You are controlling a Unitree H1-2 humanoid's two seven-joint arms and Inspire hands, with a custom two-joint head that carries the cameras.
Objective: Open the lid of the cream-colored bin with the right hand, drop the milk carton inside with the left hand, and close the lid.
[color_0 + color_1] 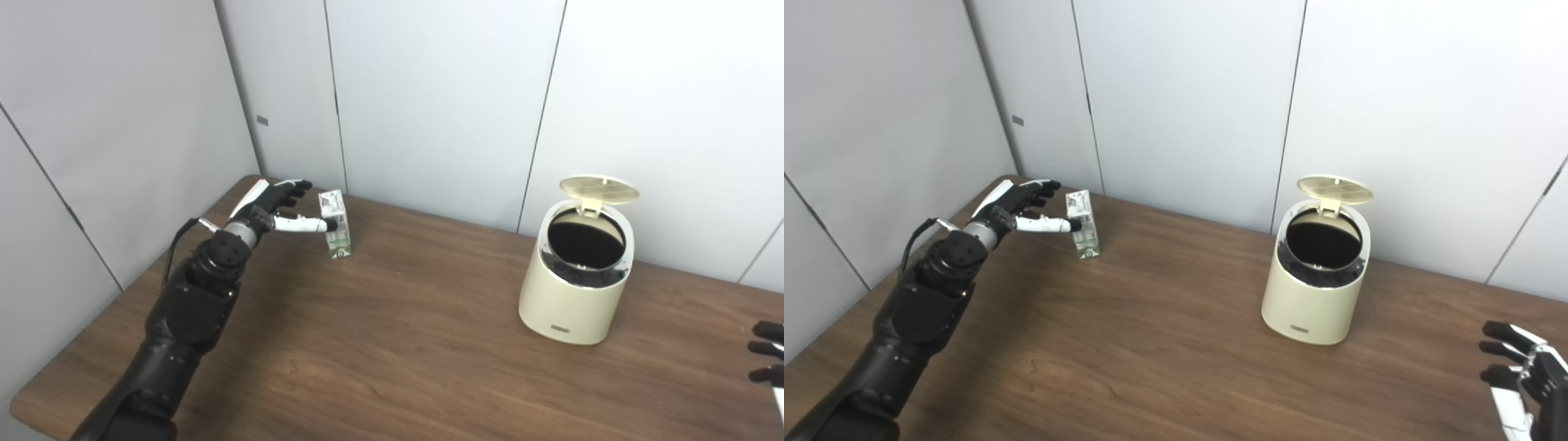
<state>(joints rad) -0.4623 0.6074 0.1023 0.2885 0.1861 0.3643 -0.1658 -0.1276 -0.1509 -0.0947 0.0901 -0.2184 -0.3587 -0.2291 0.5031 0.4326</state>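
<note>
A small green-and-white milk carton stands upright on the wooden table at the back left. My left hand is open right beside it on its left, the thumb tip touching the carton's front face and the other fingers spread behind it. The cream-colored bin stands at the right, its round lid flipped up and its dark inside showing. My right hand hovers partly closed at the lower right edge, well apart from the bin, holding nothing.
Grey wall panels close off the table at the back and the left. The table's rounded left corner lies near my left arm. Bare wood stretches between the carton and the bin.
</note>
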